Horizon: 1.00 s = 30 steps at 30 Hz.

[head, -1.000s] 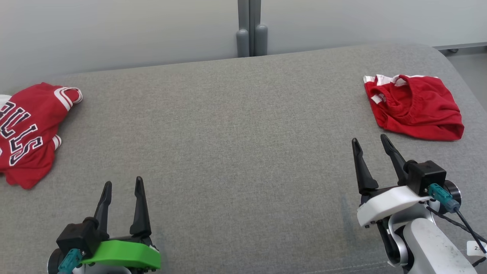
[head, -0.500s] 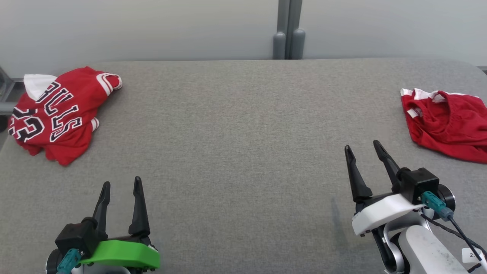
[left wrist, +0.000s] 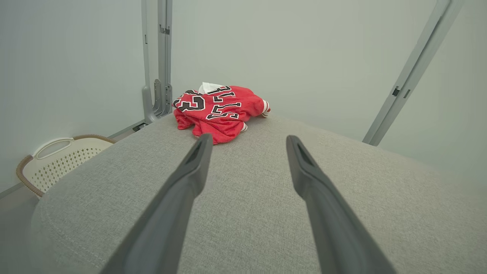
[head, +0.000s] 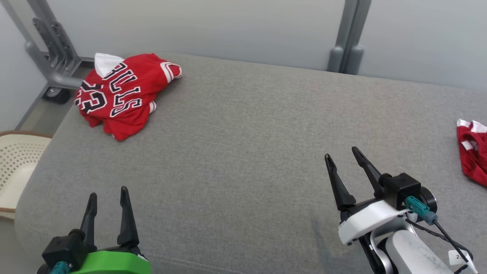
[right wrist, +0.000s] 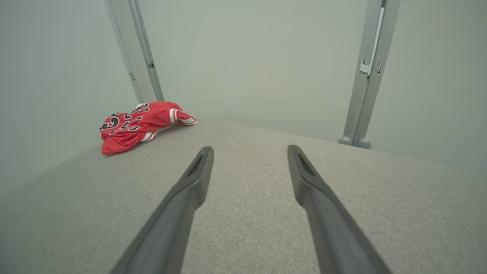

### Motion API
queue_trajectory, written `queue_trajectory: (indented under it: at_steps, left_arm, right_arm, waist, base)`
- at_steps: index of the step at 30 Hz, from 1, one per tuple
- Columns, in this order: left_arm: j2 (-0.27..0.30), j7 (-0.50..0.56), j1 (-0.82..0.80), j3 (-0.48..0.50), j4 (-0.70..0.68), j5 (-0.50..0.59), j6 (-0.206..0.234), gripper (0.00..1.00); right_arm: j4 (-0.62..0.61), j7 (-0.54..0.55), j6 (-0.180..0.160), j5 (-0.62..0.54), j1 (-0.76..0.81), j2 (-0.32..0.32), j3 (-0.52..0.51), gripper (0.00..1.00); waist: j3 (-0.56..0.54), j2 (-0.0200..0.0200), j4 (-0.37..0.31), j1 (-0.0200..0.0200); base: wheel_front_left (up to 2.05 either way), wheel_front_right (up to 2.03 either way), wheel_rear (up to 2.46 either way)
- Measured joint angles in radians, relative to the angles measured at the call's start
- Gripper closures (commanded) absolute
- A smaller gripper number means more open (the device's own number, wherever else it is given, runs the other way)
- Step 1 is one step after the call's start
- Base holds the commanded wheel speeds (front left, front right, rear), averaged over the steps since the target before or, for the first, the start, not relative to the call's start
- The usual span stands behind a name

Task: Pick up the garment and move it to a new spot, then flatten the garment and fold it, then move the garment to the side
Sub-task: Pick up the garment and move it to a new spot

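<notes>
Currently spread apart, empty: left end effector (head: 108,191), right end effector (head: 341,152). Crumpled red jersey (head: 123,91) near desk (head: 243,152) corner (basket (head: 19,160) beside), easily shoved off by low approach.

jersey (head: 121,95) lies far left on the table (head: 247,152), shorts (head: 473,152) at its right edge.

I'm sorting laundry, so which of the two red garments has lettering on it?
The red jersey at the far left: black-and-white letters and numbers. The other red garment, at the right edge, shows none.
</notes>
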Motion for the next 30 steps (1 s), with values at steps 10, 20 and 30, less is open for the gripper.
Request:
queue_trajectory:
  at_steps: [10, 20, 30]
  left_arm:
    - [0.000, 0.000, 0.001, -0.029, -0.002, -0.026, 0.000, 0.00]
    - [0.000, 0.000, -0.011, -0.006, -0.057, -0.070, 0.003, 0.00]
    - [0.084, 0.085, -0.291, 0.055, -0.081, -0.061, 0.003, 0.00]
  right_arm:
    - [-0.004, 0.002, -0.010, 0.000, 0.018, 0.015, -0.025, 0.00]
    - [-0.037, 0.016, -0.020, -0.020, 0.016, 0.008, -0.039, 0.00]
    - [-0.104, 0.051, -0.027, -0.070, -0.025, -0.041, -0.077, 0.00]
  waist:
    - [-0.012, 0.0000, 0.127, 0.0000]
    - [0.019, -0.0001, 0.120, 0.0000]
    - [0.090, 0.0000, 0.041, 0.0000]
  base:
    - [0.00, 0.00, 0.00]
    - [0.00, 0.00, 0.00]
    - [0.00, 0.00, 0.00]
